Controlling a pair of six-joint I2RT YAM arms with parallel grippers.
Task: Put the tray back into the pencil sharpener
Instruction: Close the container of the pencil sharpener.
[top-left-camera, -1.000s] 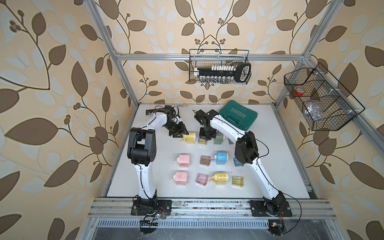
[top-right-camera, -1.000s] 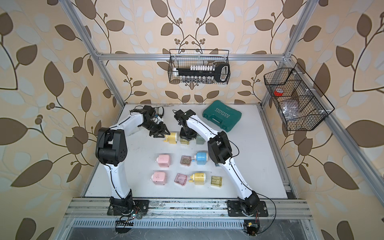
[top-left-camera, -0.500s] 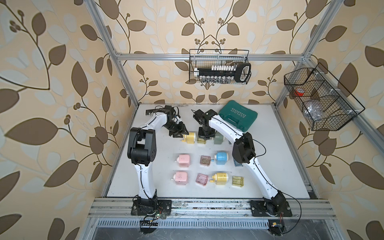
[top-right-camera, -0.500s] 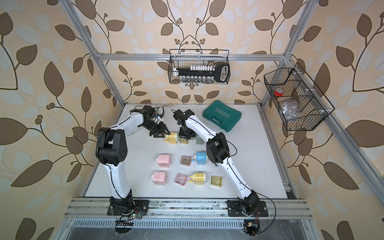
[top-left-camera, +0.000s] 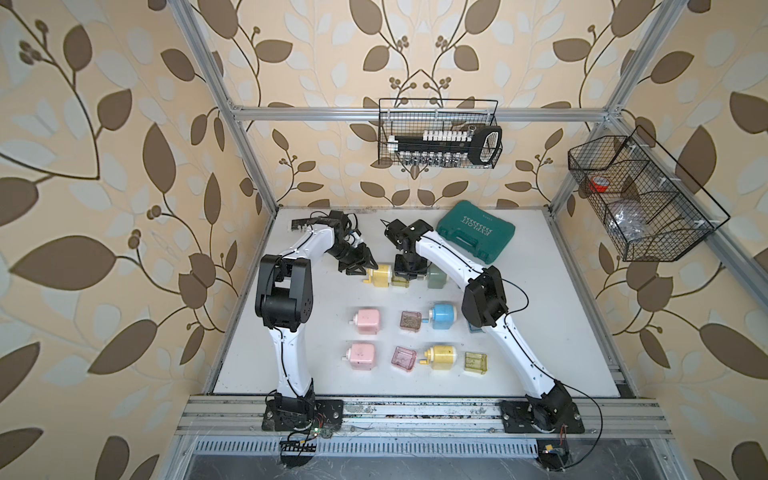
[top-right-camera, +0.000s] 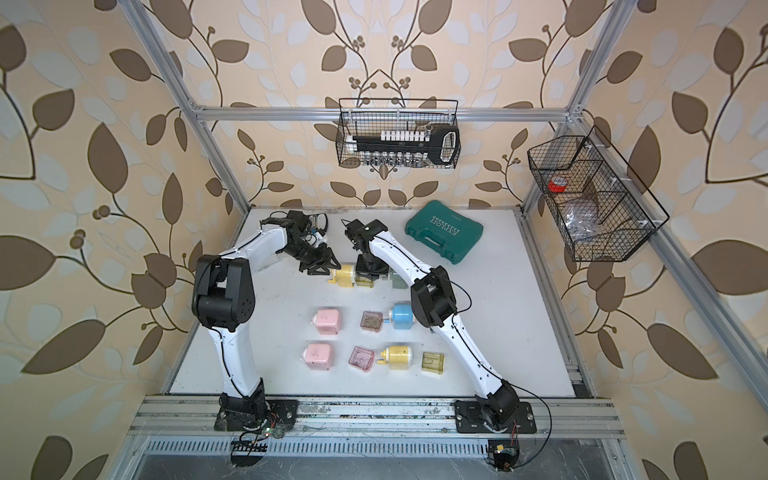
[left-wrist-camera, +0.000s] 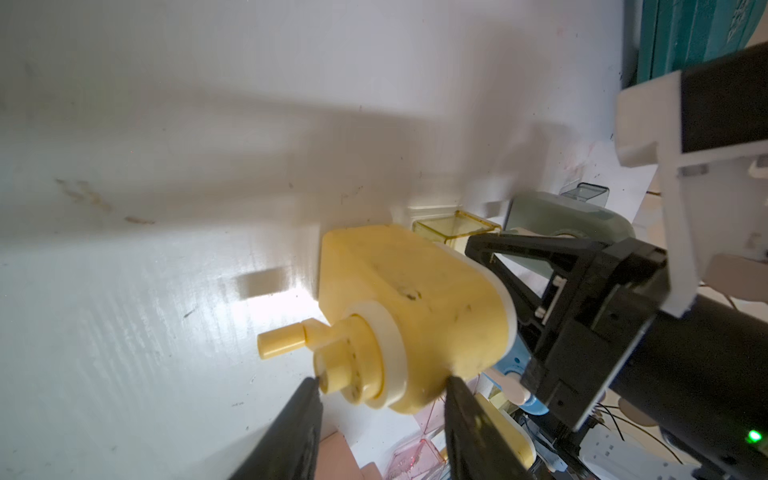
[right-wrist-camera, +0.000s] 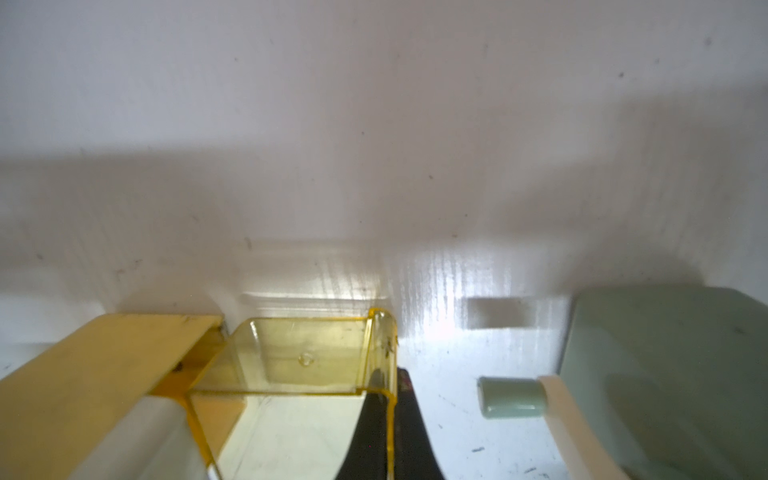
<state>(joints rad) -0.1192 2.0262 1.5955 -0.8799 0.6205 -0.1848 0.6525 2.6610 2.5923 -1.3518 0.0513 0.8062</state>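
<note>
At the back of the table lies a yellow pencil sharpener (top-left-camera: 380, 274) (top-right-camera: 345, 276) (left-wrist-camera: 415, 299) (right-wrist-camera: 104, 365). My left gripper (top-left-camera: 360, 267) (top-right-camera: 325, 268) (left-wrist-camera: 380, 384) is shut on it, one finger on the crank hub and one on the body. The clear yellow tray (top-left-camera: 400, 282) (top-right-camera: 363, 281) (left-wrist-camera: 455, 226) (right-wrist-camera: 307, 357) has one end at the sharpener's open side, and most of it sticks out. My right gripper (top-left-camera: 409, 272) (top-right-camera: 371, 272) (right-wrist-camera: 390, 399) is shut on the tray's outer wall.
A grey-green sharpener (top-left-camera: 436, 276) (right-wrist-camera: 665, 374) lies close beside the tray. Nearer the front are two pink sharpeners (top-left-camera: 368, 322), a blue one (top-left-camera: 442, 316), another yellow one (top-left-camera: 442, 357) and loose trays (top-left-camera: 404, 358). A green tool case (top-left-camera: 476, 232) sits at the back right.
The right arm's elbow has shifted slightly to the left. Both grippers stay on the yellow sharpener and the tray.
</note>
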